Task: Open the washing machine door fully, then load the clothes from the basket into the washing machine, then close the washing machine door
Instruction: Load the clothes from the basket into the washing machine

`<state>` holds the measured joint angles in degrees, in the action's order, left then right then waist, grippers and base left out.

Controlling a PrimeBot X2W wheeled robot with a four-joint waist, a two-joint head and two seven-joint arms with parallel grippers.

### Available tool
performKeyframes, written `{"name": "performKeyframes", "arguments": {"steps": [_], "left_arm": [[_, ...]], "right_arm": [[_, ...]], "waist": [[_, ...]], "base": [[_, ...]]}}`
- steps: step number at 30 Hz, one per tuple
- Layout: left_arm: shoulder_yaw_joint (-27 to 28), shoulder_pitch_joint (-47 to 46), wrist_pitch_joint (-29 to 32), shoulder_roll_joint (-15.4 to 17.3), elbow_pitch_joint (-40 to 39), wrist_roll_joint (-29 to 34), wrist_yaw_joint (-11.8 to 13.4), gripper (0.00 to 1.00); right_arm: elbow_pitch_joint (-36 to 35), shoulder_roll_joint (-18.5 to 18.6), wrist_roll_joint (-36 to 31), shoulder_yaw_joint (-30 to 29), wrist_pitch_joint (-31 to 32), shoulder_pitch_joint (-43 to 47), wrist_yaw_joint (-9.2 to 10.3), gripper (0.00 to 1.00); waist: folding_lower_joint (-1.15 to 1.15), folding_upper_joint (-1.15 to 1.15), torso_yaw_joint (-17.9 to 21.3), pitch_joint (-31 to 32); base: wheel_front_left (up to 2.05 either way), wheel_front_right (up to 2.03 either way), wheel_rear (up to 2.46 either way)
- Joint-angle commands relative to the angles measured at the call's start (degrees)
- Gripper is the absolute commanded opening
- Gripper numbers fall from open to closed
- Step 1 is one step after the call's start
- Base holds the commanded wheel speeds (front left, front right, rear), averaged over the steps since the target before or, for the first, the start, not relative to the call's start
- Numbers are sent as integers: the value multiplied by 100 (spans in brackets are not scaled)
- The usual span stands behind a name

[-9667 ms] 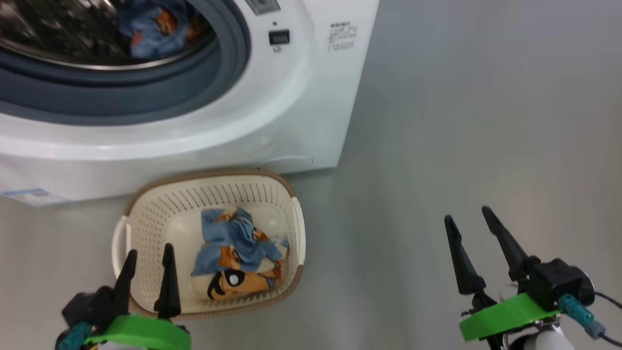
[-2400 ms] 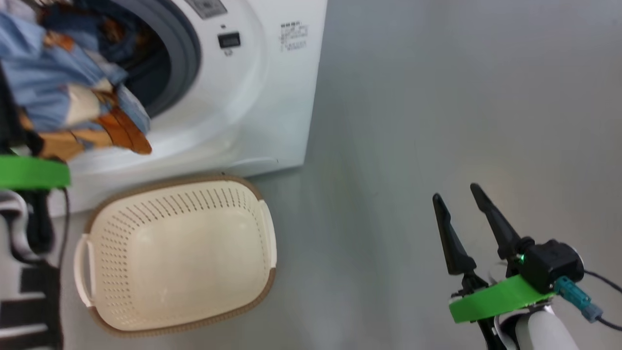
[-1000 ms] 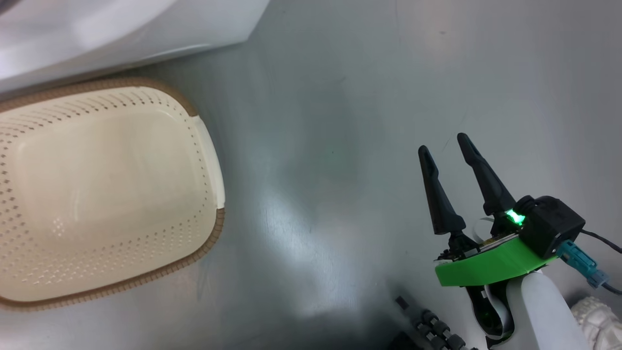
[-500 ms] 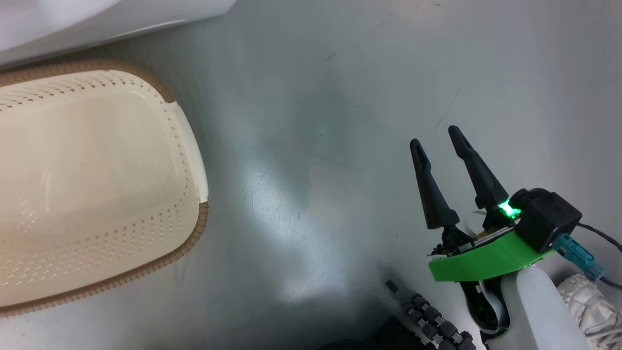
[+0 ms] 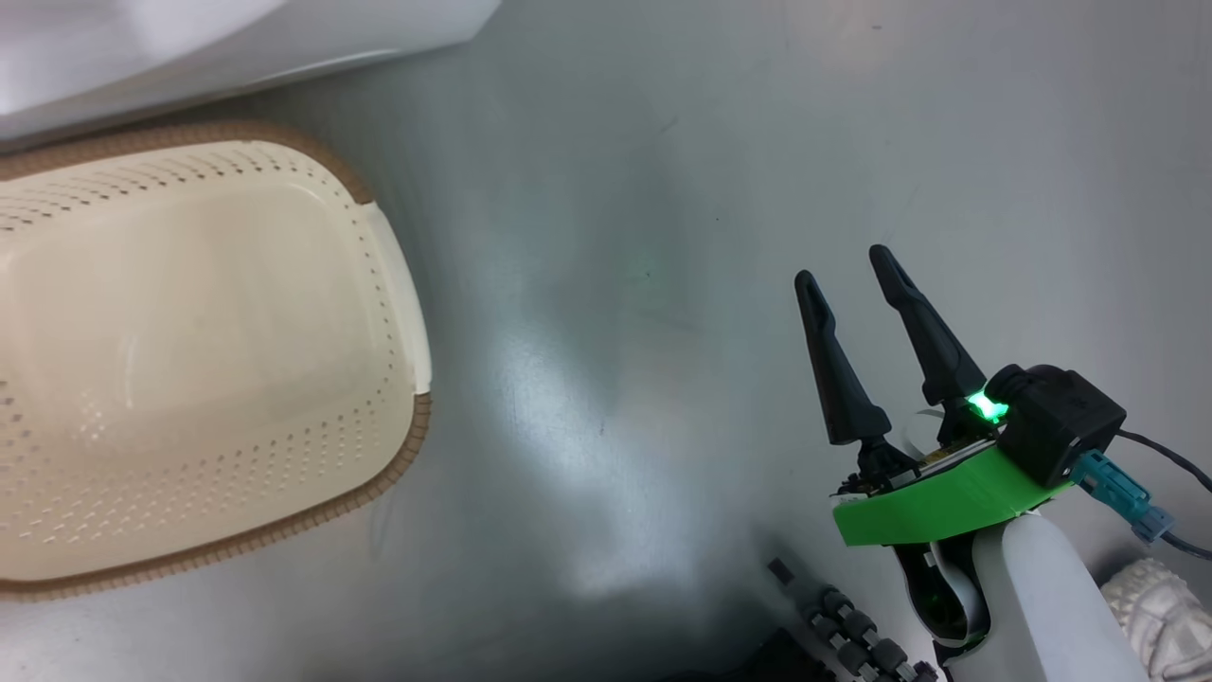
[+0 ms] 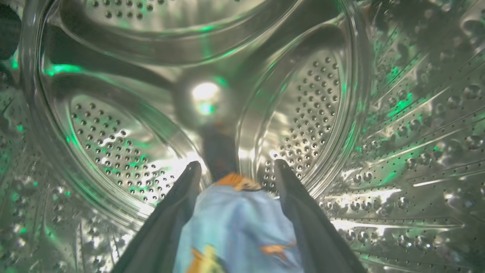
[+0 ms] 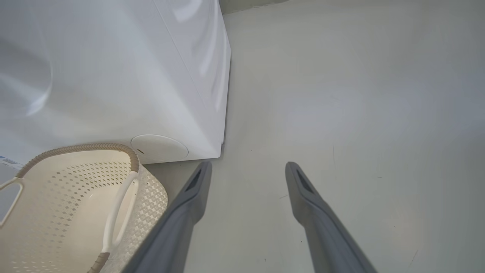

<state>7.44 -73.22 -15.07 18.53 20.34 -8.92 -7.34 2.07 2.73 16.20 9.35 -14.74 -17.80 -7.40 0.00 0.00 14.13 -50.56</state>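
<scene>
The basket point(image 5: 284, 474) runs off the head view's left edge, and the washer point(image 5: 142, 57) above it is a blurred white strip. In the left wrist view the clothes point(image 6: 235, 223), blurred, are cut off at the bottom. Whether the fingers point(image 6: 168, 220) of the left gripper point(image 6: 237, 163) touch them is unclear. The label point(image 7: 7, 162) is clipped, its print unreadable.

I count one big white front-loading washing machine point(image 7: 113, 76) at the far left, with one perforated steel drum point(image 6: 314, 106). One small cream plastic basket with a brown woven-look rim point(image 5: 409, 450) stands near it, with two white side handles point(image 7: 117, 204). One light blue garment with orange prints point(image 6: 235, 223). Two grippers are mine, left gripper point(image 6: 235, 165) and right gripper point(image 5: 843, 263), each with two long dark fingers point(image 7: 322, 227). One white textured shoe point(image 5: 1160, 611), near right.
</scene>
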Motion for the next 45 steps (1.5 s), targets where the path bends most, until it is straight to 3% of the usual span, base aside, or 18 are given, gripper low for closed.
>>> {"name": "performKeyframes", "arguments": {"steps": [1, 12, 27, 34, 45], "left_arm": [[68, 82, 7, 235, -78, -45, -10, 100], [-208, 130, 7, 23, 821, -387, -13, 100], [-305, 832, 7, -354, 901, -684, -14, 100], [-202, 1398, 7, -417, 601, -740, -14, 100], [120, 2843, 7, -755, -723, -623, -14, 100]], "right_arm": [[-79, 15, -55, 103, -26, 130, -9, 100], [-13, 15, -191, 8, -26, 204, -9, 100], [141, 15, -252, -33, -26, 235, -9, 100], [119, 15, -264, -59, -26, 248, -9, 100], [111, 15, -271, -99, -26, 273, -9, 100]], "waist": [[0, 0, -54, 55], [0, 0, -366, 383], [0, 0, -574, 911], [0, 0, -646, 963], [0, 0, -784, 1076]], "base": [[0, 0, 0], [0, 0, 0], [0, 0, 0], [0, 0, 0], [0, 0, 0]]}}
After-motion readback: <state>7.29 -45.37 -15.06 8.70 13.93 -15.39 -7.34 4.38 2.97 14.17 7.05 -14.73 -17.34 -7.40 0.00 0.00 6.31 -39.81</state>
